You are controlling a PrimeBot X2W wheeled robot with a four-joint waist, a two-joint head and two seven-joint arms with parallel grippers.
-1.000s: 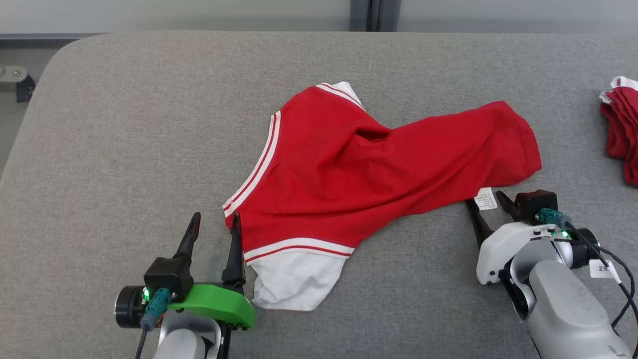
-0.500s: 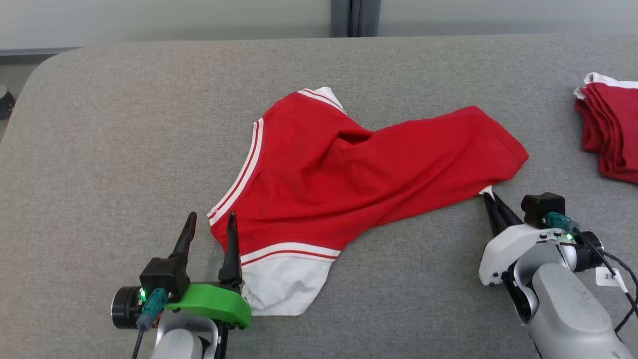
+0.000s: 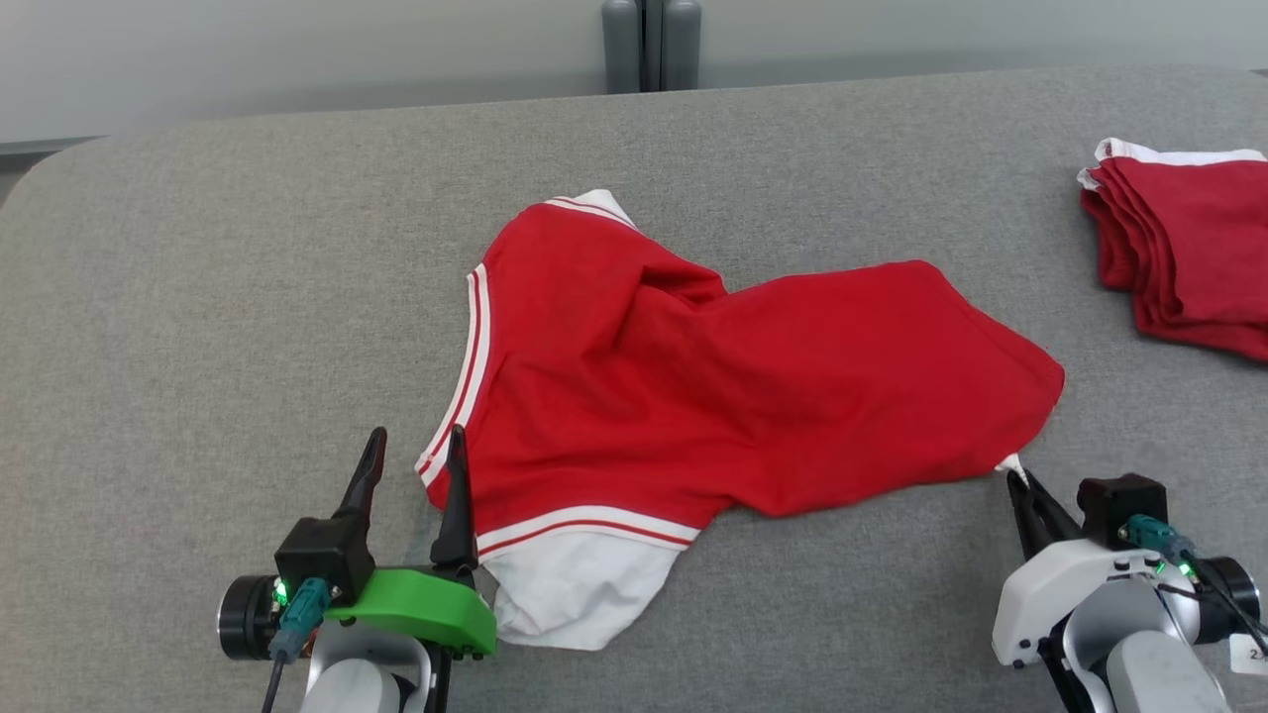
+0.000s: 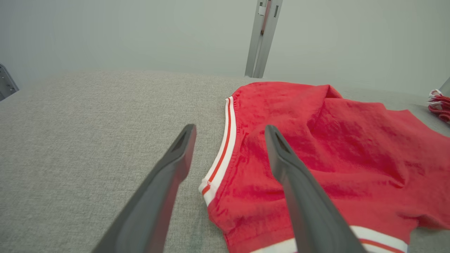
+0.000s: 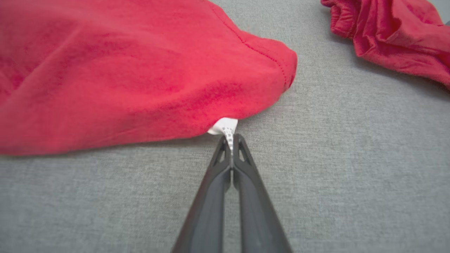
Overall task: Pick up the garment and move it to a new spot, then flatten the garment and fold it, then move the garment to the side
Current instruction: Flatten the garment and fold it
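Observation:
A red garment [image 3: 713,396] with white striped trim and a white panel lies crumpled on the grey table [image 3: 198,297]. My left gripper [image 3: 417,436] stands open at the garment's near left corner. In the left wrist view that gripper [image 4: 230,130] straddles the striped edge, one finger over the red garment [image 4: 334,147] and the other over bare table. My right gripper [image 3: 1015,477] is shut on the garment's small white label [image 5: 225,126] at its near right hem. The right wrist view shows this gripper [image 5: 230,138] pinching the label, with the garment [image 5: 140,70] bulging behind it.
A stack of folded red garments [image 3: 1189,248] sits at the table's far right, close to the right arm, and appears as red folds [image 5: 393,31] in the right wrist view. A grey post [image 3: 649,45] stands behind the table's rounded far edge.
My right gripper went from open around the label to shut on it, then drew the hem toward the near right. The head camera has also shifted. The left gripper stayed at the corner.

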